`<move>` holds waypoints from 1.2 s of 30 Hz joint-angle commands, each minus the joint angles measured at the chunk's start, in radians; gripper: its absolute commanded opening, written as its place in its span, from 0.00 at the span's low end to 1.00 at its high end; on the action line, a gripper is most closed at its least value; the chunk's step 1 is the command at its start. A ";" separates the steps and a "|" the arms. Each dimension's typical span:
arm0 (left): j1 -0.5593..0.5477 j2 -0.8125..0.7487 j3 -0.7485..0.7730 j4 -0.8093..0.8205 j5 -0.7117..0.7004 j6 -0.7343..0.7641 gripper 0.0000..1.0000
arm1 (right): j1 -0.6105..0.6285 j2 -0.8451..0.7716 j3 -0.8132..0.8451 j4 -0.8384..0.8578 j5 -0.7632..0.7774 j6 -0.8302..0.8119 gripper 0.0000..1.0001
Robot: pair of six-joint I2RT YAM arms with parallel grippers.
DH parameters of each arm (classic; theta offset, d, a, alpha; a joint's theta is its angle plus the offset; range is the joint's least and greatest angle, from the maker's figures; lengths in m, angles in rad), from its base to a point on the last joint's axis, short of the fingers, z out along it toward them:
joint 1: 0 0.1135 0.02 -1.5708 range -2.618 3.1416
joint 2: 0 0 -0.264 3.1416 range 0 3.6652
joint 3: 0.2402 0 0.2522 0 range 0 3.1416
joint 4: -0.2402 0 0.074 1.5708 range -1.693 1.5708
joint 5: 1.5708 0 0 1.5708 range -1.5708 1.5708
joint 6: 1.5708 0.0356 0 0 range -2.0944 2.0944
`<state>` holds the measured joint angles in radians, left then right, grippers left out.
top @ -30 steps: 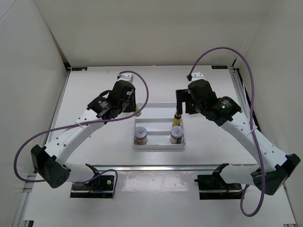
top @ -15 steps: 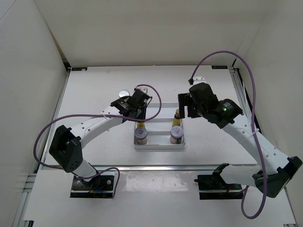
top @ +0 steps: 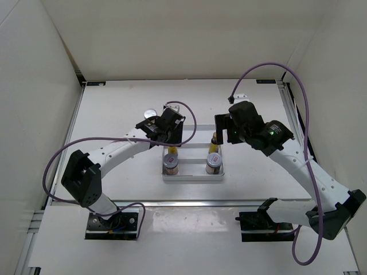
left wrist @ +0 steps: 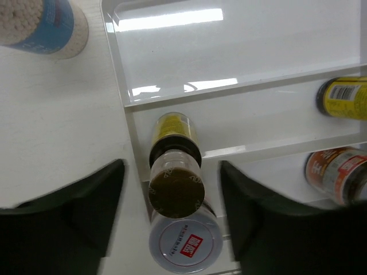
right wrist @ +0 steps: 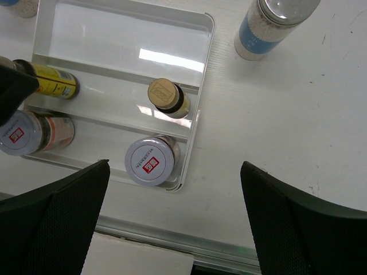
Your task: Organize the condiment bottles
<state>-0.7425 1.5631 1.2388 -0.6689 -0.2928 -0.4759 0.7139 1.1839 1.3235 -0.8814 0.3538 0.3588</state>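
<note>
Condiment bottles (top: 213, 150), four of six stowed: red-labelled jars (right wrist: 149, 162) in the near row of the tray (right wrist: 203, 34), yellow bottles (right wrist: 168, 98) in its middle row, two blue-labelled white jars (right wrist: 275, 26) outstanding on the tabletop (right wrist: 287, 143) beside it; left pincer (left wrist: 172, 192) parted, ungripping, astride a yellow bottle; right pincer (right wrist: 175, 183) wide open, empty.

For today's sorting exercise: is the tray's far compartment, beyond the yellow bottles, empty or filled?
Empty: the far compartment shows only bare floor; a blue-labelled jar stands outside the tray.
</note>
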 commanded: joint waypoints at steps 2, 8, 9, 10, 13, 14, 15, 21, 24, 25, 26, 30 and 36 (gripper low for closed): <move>-0.001 -0.023 0.022 0.023 -0.026 -0.009 0.94 | 0.001 -0.021 -0.006 0.024 0.013 -0.004 0.98; -0.001 -0.066 0.095 -0.032 -0.072 0.010 1.00 | 0.001 -0.012 -0.006 0.024 0.022 -0.004 0.99; -0.001 -0.083 0.109 -0.043 -0.091 0.019 1.00 | 0.001 -0.012 -0.006 0.024 0.022 -0.004 0.99; -0.001 -0.107 0.120 -0.053 -0.091 0.019 1.00 | 0.001 -0.012 -0.006 0.024 0.022 -0.004 0.99; -0.001 -0.167 0.160 -0.054 -0.129 0.046 1.00 | 0.001 -0.003 -0.006 0.024 0.042 -0.004 0.99; -0.001 -0.182 0.174 -0.063 -0.129 0.063 1.00 | 0.001 -0.003 -0.006 0.024 0.042 -0.004 0.99; -0.001 -0.211 0.174 -0.063 -0.143 0.080 1.00 | 0.001 -0.003 -0.006 0.024 0.042 -0.004 0.99; 0.064 -0.296 0.182 -0.084 -0.169 0.114 1.00 | -0.033 0.022 0.003 0.024 0.066 -0.004 0.99; 0.115 -0.333 0.153 -0.113 -0.178 0.123 1.00 | -0.083 0.066 0.034 0.024 0.056 -0.038 0.99; 0.129 -0.353 0.140 -0.113 -0.178 0.123 1.00 | -0.099 0.080 0.067 0.013 0.045 -0.038 0.99; 0.156 -0.365 0.128 -0.113 -0.166 0.123 1.00 | -0.126 0.113 0.088 0.013 0.045 -0.055 0.99; 0.224 -0.394 0.065 -0.113 -0.157 0.097 1.00 | -0.200 0.209 0.210 0.004 0.008 -0.078 0.99; 0.351 -0.345 0.053 -0.113 -0.079 0.097 1.00 | -0.315 0.413 0.377 -0.014 -0.059 -0.112 0.99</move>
<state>-0.4419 1.2037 1.2949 -0.7795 -0.4137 -0.3744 0.4389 1.5204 1.6238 -0.8944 0.3412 0.2836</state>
